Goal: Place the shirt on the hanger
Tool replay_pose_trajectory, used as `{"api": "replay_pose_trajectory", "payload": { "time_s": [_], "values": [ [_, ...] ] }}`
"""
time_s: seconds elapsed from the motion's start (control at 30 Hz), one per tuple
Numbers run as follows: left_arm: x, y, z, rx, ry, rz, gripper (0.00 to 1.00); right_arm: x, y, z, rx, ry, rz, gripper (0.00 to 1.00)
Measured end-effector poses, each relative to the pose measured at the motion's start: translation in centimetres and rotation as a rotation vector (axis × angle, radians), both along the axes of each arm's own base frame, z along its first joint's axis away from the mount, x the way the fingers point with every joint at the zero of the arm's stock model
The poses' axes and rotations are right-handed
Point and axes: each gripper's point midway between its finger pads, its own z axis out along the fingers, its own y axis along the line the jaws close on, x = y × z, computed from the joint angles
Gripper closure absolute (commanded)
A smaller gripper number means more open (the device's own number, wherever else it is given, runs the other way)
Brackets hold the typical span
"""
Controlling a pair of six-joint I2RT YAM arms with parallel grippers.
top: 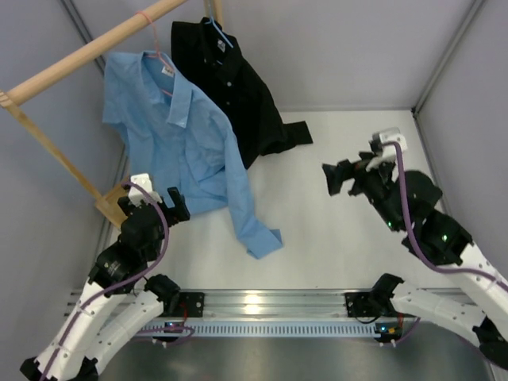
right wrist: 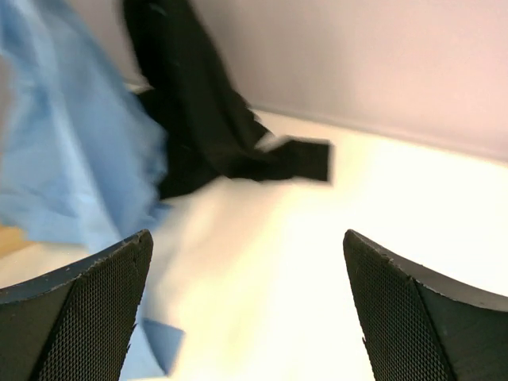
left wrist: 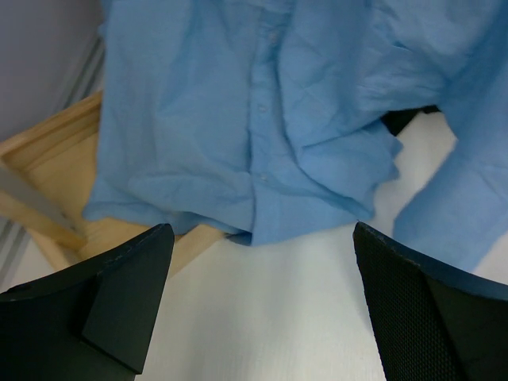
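Left gripper (top: 151,205): jaws wide, empty. Shirt (top: 178,135) hangs from hanger (top: 156,49), hem just ahead of its fingertips, not touching. Right gripper (top: 340,178): also wide, empty, shirt well off to its left.

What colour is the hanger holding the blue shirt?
Pink; the hanger shows best in the top view.

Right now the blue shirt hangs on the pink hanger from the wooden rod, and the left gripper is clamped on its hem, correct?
Not quite. The left gripper is open with nothing between its fingers, just short of the hem; the left wrist view shows it. The rest holds: the shirt hangs on the pink hanger from the wooden rod.
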Motion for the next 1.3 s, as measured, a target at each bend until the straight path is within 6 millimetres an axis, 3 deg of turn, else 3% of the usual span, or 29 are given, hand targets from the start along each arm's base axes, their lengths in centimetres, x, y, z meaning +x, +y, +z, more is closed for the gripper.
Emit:
{"api": "replay_pose_trajectory", "payload": {
  "time_s": [0.13,0.27,0.5,0.83,1.3],
  "values": [
    [0.5,3.3,-0.4,-0.005,0.017,0.149,0.02,-2.3,-6.3,-7.9,-0.023,0.097,-0.194,0.0],
    [0.5,4.1,-0.4,-0.017,0.021,0.176,0.02,-4.2,-9.8,-11.5,-0.025,0.134,-0.276,0.01],
    [0.4,1.3,-0.9,-0.037,0.043,0.005,0.02,-5.3,-13.4,-12.3,0.017,0.103,-0.395,0.01],
    [-0.2,0.3,-1.8,-0.016,0.042,-0.084,0.02,-5.1,-14.2,-13.3,-0.011,0.122,-0.46,0.01],
    [-1.0,0.4,-0.8,-0.031,-0.017,-0.099,0.02,-5.0,-14.4,-13.3,-0.006,0.123,-0.476,0.0]
  ]
}}
